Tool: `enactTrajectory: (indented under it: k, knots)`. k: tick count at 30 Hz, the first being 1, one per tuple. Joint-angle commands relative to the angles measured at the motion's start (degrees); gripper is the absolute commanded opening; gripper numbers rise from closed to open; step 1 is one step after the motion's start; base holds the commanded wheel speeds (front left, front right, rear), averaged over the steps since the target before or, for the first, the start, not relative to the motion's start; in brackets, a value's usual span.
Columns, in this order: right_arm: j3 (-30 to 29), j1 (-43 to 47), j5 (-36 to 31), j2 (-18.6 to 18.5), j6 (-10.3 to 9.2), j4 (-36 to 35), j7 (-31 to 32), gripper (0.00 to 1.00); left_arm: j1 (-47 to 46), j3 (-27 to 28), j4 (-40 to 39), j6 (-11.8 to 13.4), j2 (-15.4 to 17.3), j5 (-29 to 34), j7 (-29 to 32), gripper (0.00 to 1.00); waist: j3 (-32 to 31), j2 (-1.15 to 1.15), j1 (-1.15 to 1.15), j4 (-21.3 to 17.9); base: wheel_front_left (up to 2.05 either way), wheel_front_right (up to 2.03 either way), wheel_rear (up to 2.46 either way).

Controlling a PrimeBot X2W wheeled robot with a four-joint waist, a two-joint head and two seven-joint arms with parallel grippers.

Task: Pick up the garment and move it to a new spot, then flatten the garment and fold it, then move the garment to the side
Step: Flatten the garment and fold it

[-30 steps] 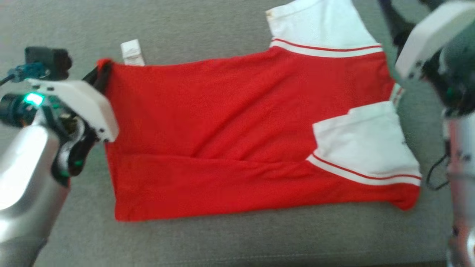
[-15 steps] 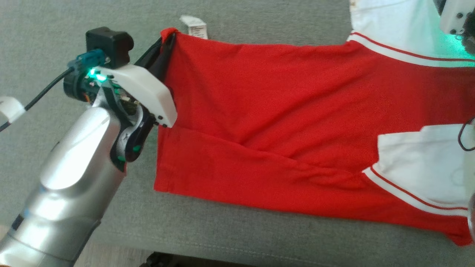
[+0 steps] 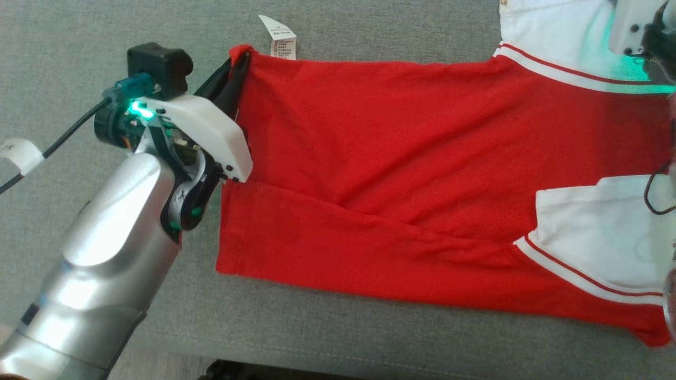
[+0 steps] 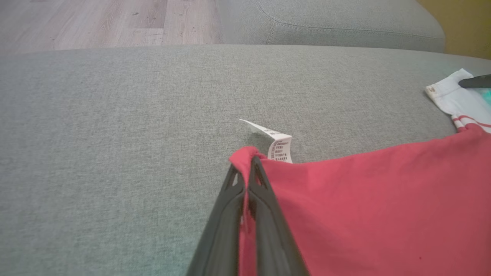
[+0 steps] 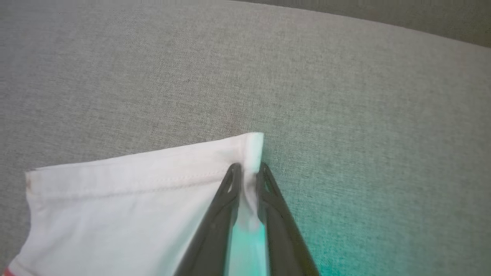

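Our left gripper [image 4: 245, 168] pinches the red hem corner of the shirt [image 4: 383, 199], just beside its white care label [image 4: 280, 147]. Our right gripper [image 5: 248, 168] is clamped on the cuff corner of a white sleeve [image 5: 115, 207]. From the head we see the shirt partly folded on the grey sofa cushion [image 3: 369, 338]. The left wrist view adds wooden floor [image 4: 96, 19] beyond the cushion.

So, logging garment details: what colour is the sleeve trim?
Sleeve trim: white with a thin red stripe; clearest in head view.
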Motion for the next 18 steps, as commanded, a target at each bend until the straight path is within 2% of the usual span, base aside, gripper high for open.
enactTrajectory:
  k: [1, 9, 18]
  knots:
    - [0.92, 0.47, 0.6, 0.89, 0.39, -1.13, -0.62, 0.0, -2.88, 2.3, -1.14, -0.19, 2.14, 0.18, -0.5, 0.0, 0.18, 0.0, 0.0, -0.14, 0.0, 0.0, 0.0]
    - [3.32, -0.01, 4.18, 0.91, 0.39, -1.73, -11.7, 0.0, -2.64, 3.34, -0.12, 0.22, 3.53, -0.07, -1.54, 0.0, -0.63, 0.0, 0.0, -2.06, 0.0, 0.0, 0.0]
    - [9.15, 7.12, 13.15, 0.48, 0.39, -4.8, -21.59, 0.0, 1.83, 3.79, 1.67, 0.3, 5.92, -1.05, -2.46, 0.0, -8.41, 0.0, 0.0, -5.98, 0.0, 0.0, 0.0]
